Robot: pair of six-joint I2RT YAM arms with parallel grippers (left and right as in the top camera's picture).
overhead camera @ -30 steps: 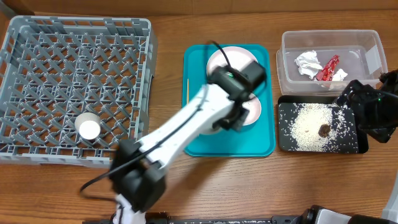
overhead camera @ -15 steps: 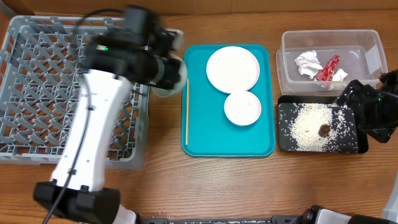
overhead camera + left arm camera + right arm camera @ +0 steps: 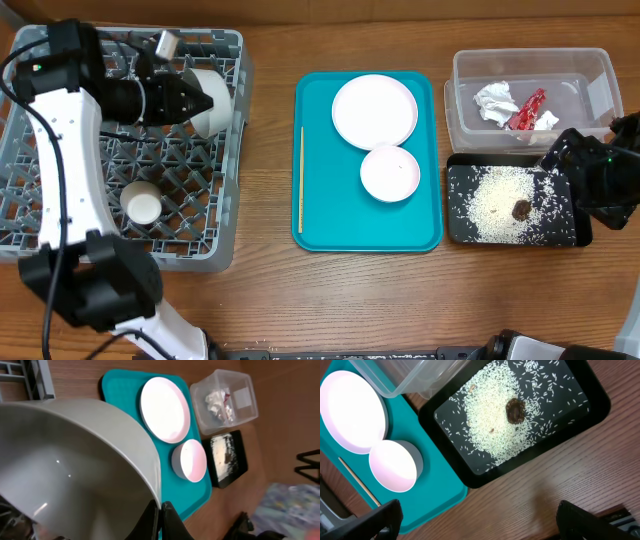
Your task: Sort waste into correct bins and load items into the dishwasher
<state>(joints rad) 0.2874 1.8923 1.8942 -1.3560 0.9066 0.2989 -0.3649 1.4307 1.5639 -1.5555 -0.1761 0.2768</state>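
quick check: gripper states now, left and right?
Left gripper: closed on a white bowl, at its rim.
Right gripper: open, holding nothing.

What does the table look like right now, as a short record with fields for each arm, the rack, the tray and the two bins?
Left gripper: shut on rim of white bowl, held tilted over grey plastic dish rack
Right gripper: open, empty, near black rectangular tray
Rack: small white cup inside
Teal serving tray: large white round plate, small white bowl, thin wooden stick
Clear plastic tub: crumpled white tissue, red shiny wrapper
Black tray: white rice-like grains, small brown lump
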